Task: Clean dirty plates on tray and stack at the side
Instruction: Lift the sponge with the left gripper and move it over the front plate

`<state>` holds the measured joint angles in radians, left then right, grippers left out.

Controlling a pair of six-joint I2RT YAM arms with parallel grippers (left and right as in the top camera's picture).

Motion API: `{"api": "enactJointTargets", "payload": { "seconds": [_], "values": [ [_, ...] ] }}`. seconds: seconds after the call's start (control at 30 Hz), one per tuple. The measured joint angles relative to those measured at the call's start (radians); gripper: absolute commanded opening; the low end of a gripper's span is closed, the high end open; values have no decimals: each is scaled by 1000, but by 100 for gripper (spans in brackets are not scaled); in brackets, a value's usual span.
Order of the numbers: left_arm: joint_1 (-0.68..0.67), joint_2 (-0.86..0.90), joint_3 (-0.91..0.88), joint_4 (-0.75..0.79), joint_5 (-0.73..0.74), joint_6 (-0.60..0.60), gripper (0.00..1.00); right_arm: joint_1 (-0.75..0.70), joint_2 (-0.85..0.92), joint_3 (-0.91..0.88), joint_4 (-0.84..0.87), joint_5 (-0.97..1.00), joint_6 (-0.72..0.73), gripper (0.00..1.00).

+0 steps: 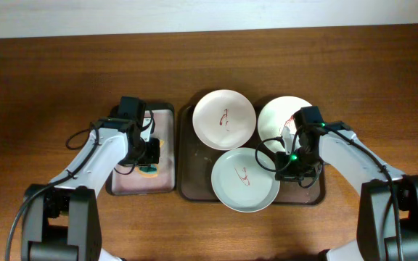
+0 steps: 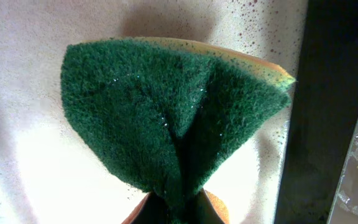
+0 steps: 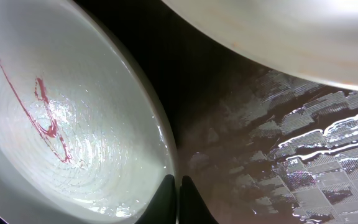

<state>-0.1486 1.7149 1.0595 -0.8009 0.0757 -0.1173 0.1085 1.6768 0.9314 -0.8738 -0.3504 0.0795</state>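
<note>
bench [image 1: 49, 87]: plain wood, carries both trays
tray [image 1: 194, 168]: dark brown, holds all three dirty plates [image 1: 224, 119], each one red-smeared
small tray [image 1: 133, 183]: pink inside, sits to its left
front plate [image 1: 245, 179]: just left of the right tool [image 3: 179, 198], so that arm's nearer
right tool: fingers nearly together at the plate's rim, can't tell if they're pinching it
left tool [image 2: 174, 210]: clamped on the green sponge [image 2: 166, 106] over the small tray, well apart from the plates

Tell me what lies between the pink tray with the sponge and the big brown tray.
Only a thin strip of the wooden table; the overhead view shows it.
</note>
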Motion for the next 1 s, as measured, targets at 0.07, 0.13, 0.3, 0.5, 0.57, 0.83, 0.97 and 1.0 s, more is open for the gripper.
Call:
{"api": "enactJointTargets", "payload": {
  "seconds": [0.07, 0.13, 0.3, 0.5, 0.57, 0.83, 0.97, 1.0],
  "values": [
    [0, 0, 0, -11, 8, 0, 0, 0, 0, 0, 0, 0, 0, 4],
    [0, 0, 2, -47, 46, 0, 0, 0, 0, 0, 0, 0, 0, 4],
    [6, 0, 3, -175, 212, -27, 0, 0, 0, 0, 3, 0, 0, 4],
    [123, 0, 3, -198, 443, -45, 0, 0, 0, 0, 2, 0, 0, 4],
    [171, 0, 3, -198, 506, -45, 0, 0, 0, 0, 2, 0, 0, 4],
    [249, 0, 3, -197, 652, -49, 0, 0, 0, 0, 2, 0, 0, 4],
    [249, 0, 3, -197, 668, -49, 0, 0, 0, 0, 2, 0, 0, 4],
    [249, 0, 3, -197, 669, -49, 0, 0, 0, 0, 2, 0, -1, 4]
  ]
}}
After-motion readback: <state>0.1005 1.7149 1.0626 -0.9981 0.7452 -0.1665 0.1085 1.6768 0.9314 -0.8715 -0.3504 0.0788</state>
